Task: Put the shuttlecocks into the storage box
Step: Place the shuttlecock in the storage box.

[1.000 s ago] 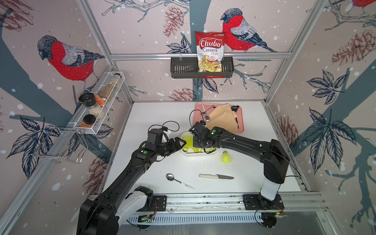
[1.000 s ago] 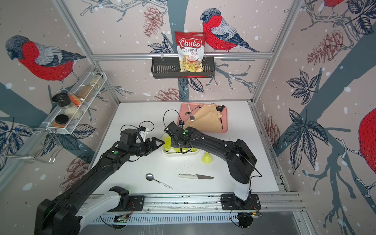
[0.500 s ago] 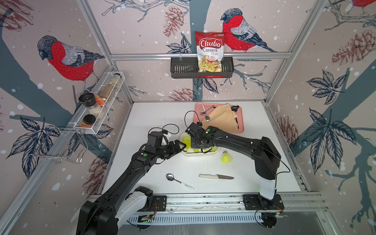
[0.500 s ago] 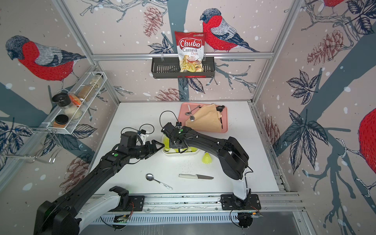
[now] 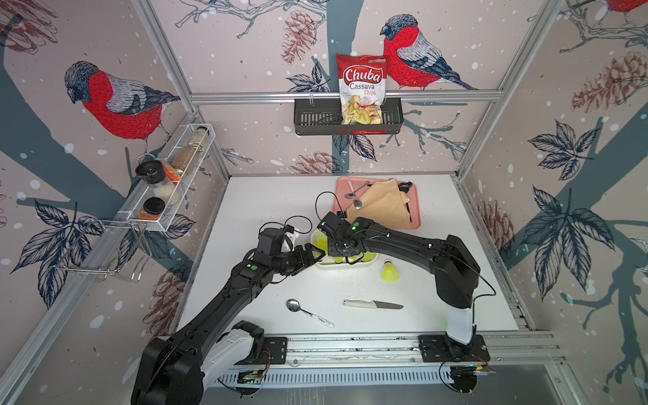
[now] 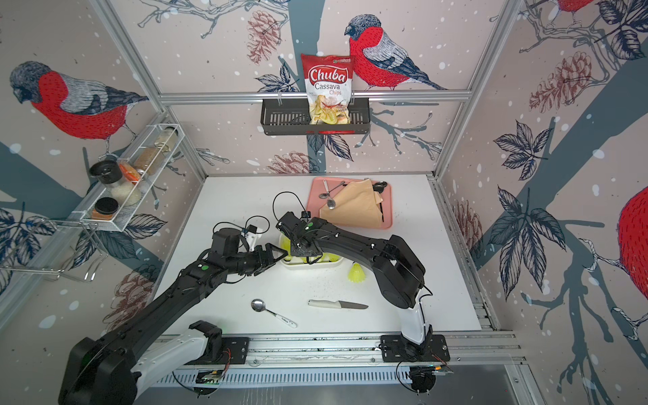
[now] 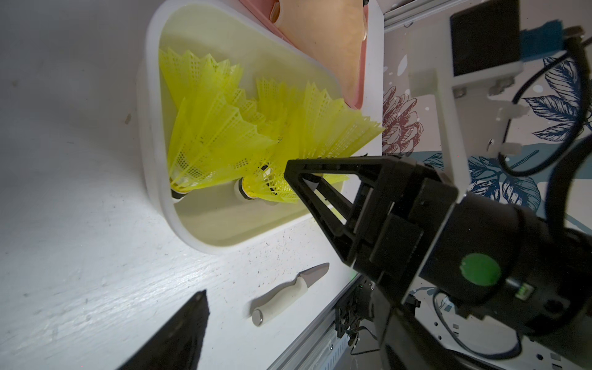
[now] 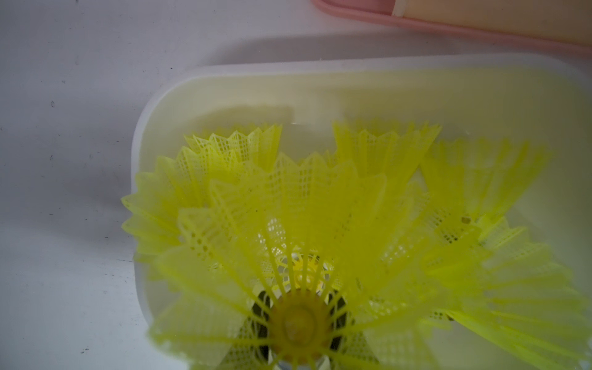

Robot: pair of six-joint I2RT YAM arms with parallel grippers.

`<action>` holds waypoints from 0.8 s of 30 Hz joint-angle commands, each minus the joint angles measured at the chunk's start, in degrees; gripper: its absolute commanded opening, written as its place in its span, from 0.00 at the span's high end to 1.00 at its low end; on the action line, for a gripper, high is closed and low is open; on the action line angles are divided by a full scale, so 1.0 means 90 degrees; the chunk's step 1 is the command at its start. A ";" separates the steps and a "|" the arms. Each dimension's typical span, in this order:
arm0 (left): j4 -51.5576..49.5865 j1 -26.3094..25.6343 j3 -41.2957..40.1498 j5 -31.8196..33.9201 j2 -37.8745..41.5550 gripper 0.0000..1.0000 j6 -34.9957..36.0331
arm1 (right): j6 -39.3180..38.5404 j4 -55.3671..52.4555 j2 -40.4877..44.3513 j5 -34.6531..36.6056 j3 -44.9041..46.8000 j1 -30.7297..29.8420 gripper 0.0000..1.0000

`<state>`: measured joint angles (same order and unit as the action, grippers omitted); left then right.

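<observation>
Worktop [image 5: 266, 210]: storage box [image 5: 345, 264] mid-field, shuttlecocks [image 7: 217, 134] heaped inside, skirts topping rim; one stray shuttlecock [image 5: 390, 271] stands nearby. Left hand [image 5: 312, 253] spread, empty, just beside rim; could shove box. Right hand [image 7: 290, 169] over heap, grip untellable; heap may spill.

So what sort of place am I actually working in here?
Looks like a staged robot test cell dressed as a kitchen, not a real home: an aluminium frame holding bird-print wall panels, a robot mounting rail, and props like a spice rack and chip bag.
</observation>
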<state>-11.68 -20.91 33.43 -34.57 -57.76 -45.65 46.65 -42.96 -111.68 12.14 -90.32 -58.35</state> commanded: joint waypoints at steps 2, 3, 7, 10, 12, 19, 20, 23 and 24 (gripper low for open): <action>0.0309 -0.0074 0.0045 -0.0027 -0.0052 0.18 -0.0036 | -0.0047 -0.0173 0.0033 0.0029 -0.0060 -0.0018 0.61; 0.0311 -0.0093 0.0055 -0.0011 -0.0057 0.18 -0.0045 | -0.0038 -0.0182 0.0062 0.0047 -0.0061 -0.0025 0.61; 0.0313 -0.0166 0.0055 0.0048 -0.0057 0.18 -0.0065 | -0.0037 -0.0302 0.0151 0.0123 -0.0098 -0.0076 0.59; 0.0312 -0.0210 0.0053 0.0094 -0.0047 0.18 -0.0087 | -0.0010 -0.0382 0.0266 0.0155 -0.0074 -0.0103 0.59; 0.0325 -0.0225 0.0028 0.0125 -0.0028 0.18 -0.0097 | 0.0010 -0.0421 0.0364 0.0160 -0.0027 -0.0126 0.59; 0.0336 -0.0314 0.0016 0.0192 -0.0008 0.18 -0.0152 | 0.0160 -0.0528 0.0741 0.0203 0.0149 -0.0127 0.56; 0.0331 -0.0323 0.0016 0.0199 0.0001 0.18 -0.0160 | 0.0190 -0.0529 0.0813 0.0212 0.0193 -0.0128 0.56; 0.0339 -0.0395 0.0051 0.0221 0.0011 0.18 -0.0172 | 0.0319 -0.0540 0.1093 0.0243 0.0412 -0.0111 0.57; 0.0322 -0.0433 0.0064 0.0226 0.0004 0.18 -0.0162 | 0.0369 -0.0540 0.1222 0.0244 0.0542 -0.0109 0.58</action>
<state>-10.48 -24.32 33.47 -32.86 -57.87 -47.22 48.10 -46.72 -102.87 13.19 -86.91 -59.46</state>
